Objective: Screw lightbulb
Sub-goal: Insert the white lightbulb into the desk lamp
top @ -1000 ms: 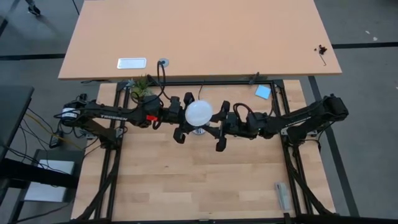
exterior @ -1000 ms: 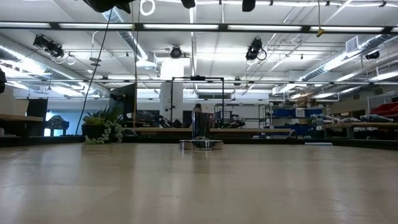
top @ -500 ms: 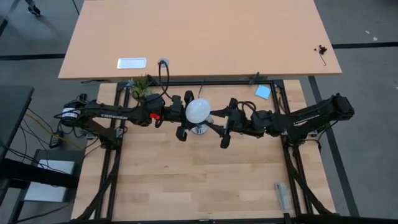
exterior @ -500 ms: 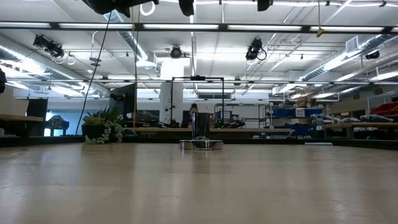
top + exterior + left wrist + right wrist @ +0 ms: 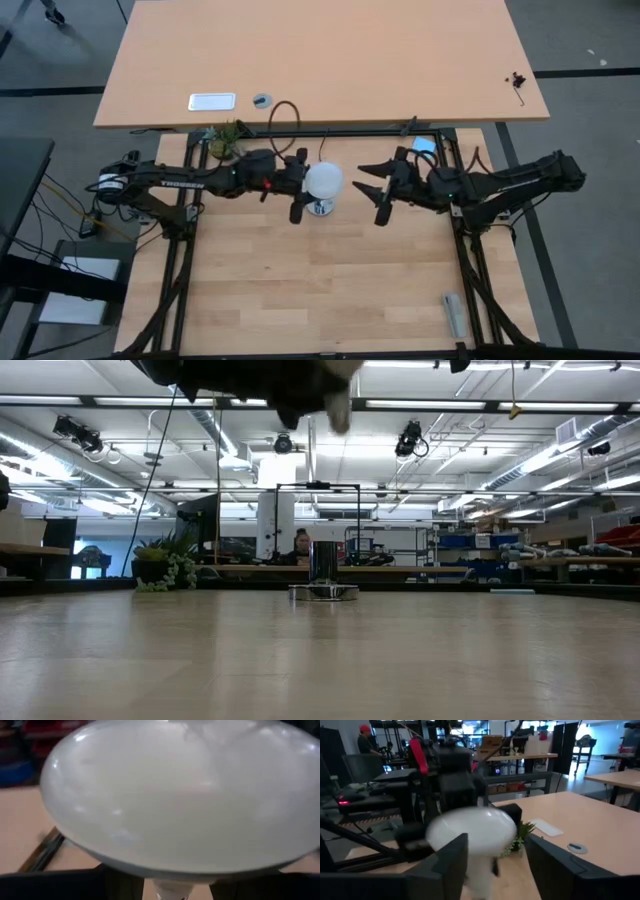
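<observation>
The white lightbulb [image 5: 322,182] hangs in the air over the round silver socket [image 5: 320,207], which stands on the wooden table with its black cord [image 5: 285,108] looping toward the far edge. My left gripper [image 5: 300,185] reaches in from the table's left and is shut on the bulb, whose globe [image 5: 175,795] fills the left wrist view. My right gripper [image 5: 368,190] stands open to the right of the bulb and apart from it. Its two fingers [image 5: 450,865] frame the bulb [image 5: 472,837] from a distance. In the low view the socket [image 5: 322,592] is at mid-table. My left gripper pinches the bulb's narrow neck between its two fingers, one on each side. The fingers lie level and come from the table's left. The bulb sits upright with its narrow screw base [image 5: 172,892] pointing down, lifted clear above the socket.
A small potted plant [image 5: 225,140] stands at the far left of the work table and a blue pad [image 5: 423,147] at the far right. A small grey object [image 5: 455,315] lies near the front right. Behind is a second table with a white plate [image 5: 212,101].
My right gripper has drawn back from the bulb toward the table's right edge and now stands clear of it. My left gripper has tipped toward level and sunk a little with the bulb, coming down into the top of the low view.
</observation>
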Controlling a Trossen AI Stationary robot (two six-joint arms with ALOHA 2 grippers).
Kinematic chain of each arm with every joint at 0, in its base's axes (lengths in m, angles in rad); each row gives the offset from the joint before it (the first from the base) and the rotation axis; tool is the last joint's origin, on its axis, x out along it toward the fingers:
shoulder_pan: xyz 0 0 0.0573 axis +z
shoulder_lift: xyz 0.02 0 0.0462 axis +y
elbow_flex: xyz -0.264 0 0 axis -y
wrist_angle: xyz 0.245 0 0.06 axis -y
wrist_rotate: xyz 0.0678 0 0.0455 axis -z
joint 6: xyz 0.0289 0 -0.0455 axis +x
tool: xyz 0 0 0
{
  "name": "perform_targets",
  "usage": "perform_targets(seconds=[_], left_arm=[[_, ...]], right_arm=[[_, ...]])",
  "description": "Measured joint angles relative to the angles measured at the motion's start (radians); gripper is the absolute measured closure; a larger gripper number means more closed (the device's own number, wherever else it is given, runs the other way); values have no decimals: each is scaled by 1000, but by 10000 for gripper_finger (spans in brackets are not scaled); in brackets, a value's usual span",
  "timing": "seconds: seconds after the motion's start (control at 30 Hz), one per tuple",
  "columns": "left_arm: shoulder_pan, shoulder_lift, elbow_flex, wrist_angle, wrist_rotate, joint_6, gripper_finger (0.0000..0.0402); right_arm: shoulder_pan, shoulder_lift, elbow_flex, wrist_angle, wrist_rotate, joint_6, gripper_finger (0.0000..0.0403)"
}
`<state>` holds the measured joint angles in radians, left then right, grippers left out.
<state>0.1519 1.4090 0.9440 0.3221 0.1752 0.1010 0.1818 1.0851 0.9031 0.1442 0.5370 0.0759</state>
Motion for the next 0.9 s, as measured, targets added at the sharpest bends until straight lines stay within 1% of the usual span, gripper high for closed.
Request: perform_targets(seconds=[0.07,0.13,0.23,0.3,0.33,0.4,0.47,0.6,0.7,0.83,0.9], left_arm=[[5,5,0,-67,-53,27,243],[8,21,0,-109,-66,30,243],[6,68,0,-131,-71,49,243],[5,116,0,-109,-75,53,243],[6,137,-1,-96,-76,53,243],[8,168,-1,-47,-78,54,243],[12,178,-1,-11,-79,56,243],[25,177,-5,1,-104,77,243],[36,170,-55,53,-102,56,243],[38,172,-159,196,-111,25,243],[39,169,-188,273,-114,26,243]], right_arm=[[-3,6,0,2,-2,1,229],[-13,16,0,-3,-8,5,266],[-34,46,0,20,-38,11,328],[-46,67,0,54,-60,5,371],[-49,75,0,62,-61,0,386],[-57,91,0,78,-64,-5,393],[-66,102,0,86,-78,4,386],[-81,121,0,113,-116,11,388],[-83,134,1,117,-120,3,397],[-94,150,1,125,-124,6,394],[-104,161,0,130,-134,8,394]])
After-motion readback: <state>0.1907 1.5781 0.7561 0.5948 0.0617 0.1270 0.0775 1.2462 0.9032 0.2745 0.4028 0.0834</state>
